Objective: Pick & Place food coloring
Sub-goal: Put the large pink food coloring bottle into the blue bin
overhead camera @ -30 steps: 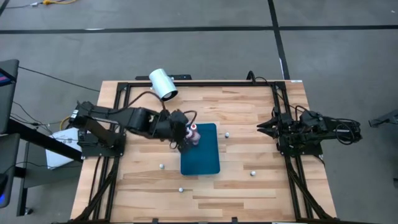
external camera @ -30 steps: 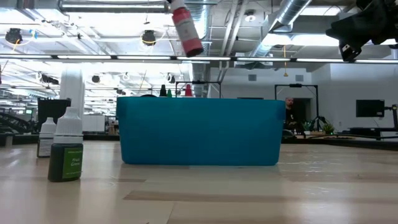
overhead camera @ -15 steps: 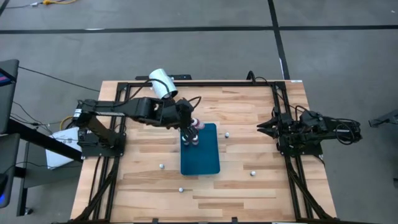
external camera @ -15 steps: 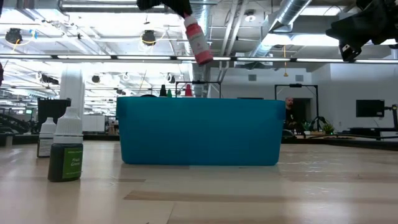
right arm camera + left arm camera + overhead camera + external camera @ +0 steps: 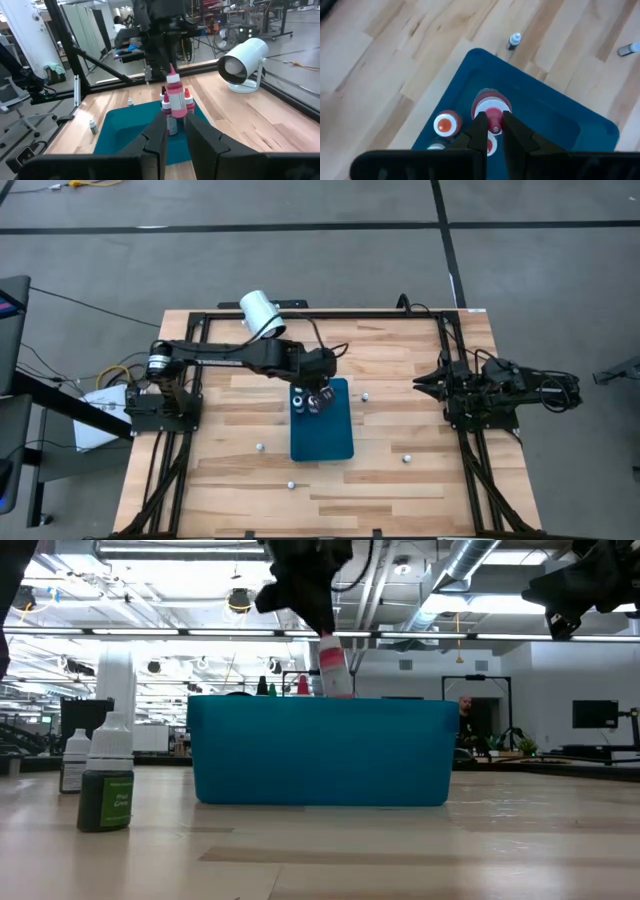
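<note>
Over the flat blue rectangular tray [image 5: 322, 428] — left gripper [image 5: 493, 131] clamped on a small pale food-coloring bottle with a red label and pink tip [image 5: 174, 96].
The bottle hangs nearly upright at the tray's far end, beside other red-topped bottles [image 5: 445, 123]. Right gripper [image 5: 424, 383] waits at the table's right edge — fingers nearly closed, empty.

Wooden table [image 5: 400, 490] with blue tray [image 5: 335, 435], scattered bottles [image 5: 407, 458]
</note>
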Controlling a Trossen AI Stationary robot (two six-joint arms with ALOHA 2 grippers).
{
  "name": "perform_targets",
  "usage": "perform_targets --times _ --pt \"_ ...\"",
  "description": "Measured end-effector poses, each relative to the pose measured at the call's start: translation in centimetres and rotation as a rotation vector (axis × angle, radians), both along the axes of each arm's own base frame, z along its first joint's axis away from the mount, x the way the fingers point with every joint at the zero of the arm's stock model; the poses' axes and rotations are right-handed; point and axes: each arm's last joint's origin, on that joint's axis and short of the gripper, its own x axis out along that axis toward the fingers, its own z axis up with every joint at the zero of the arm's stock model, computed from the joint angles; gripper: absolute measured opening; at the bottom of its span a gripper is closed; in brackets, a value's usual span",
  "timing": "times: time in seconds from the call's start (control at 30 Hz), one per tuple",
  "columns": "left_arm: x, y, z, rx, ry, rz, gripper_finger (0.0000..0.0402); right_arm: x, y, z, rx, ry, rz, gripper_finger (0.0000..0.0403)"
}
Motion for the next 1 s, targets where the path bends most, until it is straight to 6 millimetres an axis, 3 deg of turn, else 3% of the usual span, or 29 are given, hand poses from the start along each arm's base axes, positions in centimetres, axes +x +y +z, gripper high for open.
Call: perform_targets --times 0.23,0.47,1.0 --pt "0.6 1.2 -0.7 -0.001 0.012 -0.019 0.0022 0.0 0.0 0.0 0.000 0.000 -0.001 0.0060" --pt "1.8 1.7 -3.2 -0.029 0.072 -0.053 0.0022 0.0 0.0 0.0 0.000 0.000 -0.001 0.0060" --pt "1.9 3.0 -3.7 0.007 0.094 -0.068 0.0023 0.0 0.0 0.0 0.000 -0.003 -0.001 0.0060"
